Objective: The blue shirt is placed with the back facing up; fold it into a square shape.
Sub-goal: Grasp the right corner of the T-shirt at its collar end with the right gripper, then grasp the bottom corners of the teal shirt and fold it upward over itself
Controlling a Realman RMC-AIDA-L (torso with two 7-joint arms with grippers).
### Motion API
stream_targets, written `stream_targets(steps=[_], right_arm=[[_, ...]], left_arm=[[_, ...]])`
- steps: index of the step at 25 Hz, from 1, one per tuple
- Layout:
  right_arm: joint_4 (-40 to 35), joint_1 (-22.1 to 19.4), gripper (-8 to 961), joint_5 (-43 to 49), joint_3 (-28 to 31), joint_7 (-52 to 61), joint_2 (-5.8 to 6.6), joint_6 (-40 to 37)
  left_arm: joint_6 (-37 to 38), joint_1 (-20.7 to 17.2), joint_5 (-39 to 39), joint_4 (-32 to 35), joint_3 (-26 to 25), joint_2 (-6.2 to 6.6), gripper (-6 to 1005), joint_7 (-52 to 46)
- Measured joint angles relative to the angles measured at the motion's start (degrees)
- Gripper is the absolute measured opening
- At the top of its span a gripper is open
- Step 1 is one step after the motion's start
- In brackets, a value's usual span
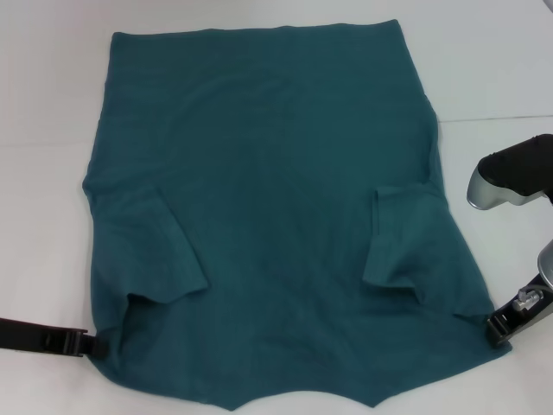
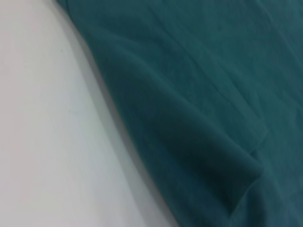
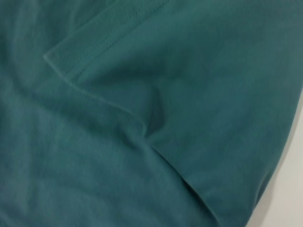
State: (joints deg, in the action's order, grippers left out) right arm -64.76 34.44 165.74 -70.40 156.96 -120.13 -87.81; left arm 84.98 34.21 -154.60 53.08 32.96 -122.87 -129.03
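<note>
Shirt [image 1: 276, 199] lies spread flat on the white table [image 1: 52, 216], filling most of the head view. Straight hem edge on the far side; neck end toward the robot, with a shallow notched edge at the near side. Both sleeves are folded inward onto the body: left sleeve [image 1: 160, 251] and right sleeve [image 1: 402, 238] each lie as a flap over the torso fabric, inside the shirt's outline.

Left gripper [image 1: 91, 344] sits low at the shirt's near-left corner, its black tip touching the fabric edge just below the left sleeve. Its fingers are nearly closed; cannot tell whether any fabric is pinched.

Right gripper [image 1: 499, 328] sits at the shirt's near-right corner, its tip at the fabric edge, outboard of the right sleeve. Its fingers are partly open and closing; grip cannot be told.

Left wrist view: shirt edge running diagonally against bare table, with a sleeve corner [image 2: 246, 161] folded over the body. Right wrist view: stitched sleeve hem [image 3: 104, 38] lying on the body fabric, some soft creases beside it, a sliver of table at one edge.
</note>
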Motion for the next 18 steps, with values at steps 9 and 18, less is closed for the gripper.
stream_targets(steps=[9,18], right_arm=[[-0.87,-0.48,80,-0.82,0.67,-0.28,0.21,0.44],[-5.75,-0.52,43,-2.09,0.39,-4.58,0.23,-5.96]], left_arm=[[0.68,0.02,0.00,0.00,0.00,0.03,72,0.00],[6.22,0.80,0.13,0.00,0.00,1.13,74,0.04]])
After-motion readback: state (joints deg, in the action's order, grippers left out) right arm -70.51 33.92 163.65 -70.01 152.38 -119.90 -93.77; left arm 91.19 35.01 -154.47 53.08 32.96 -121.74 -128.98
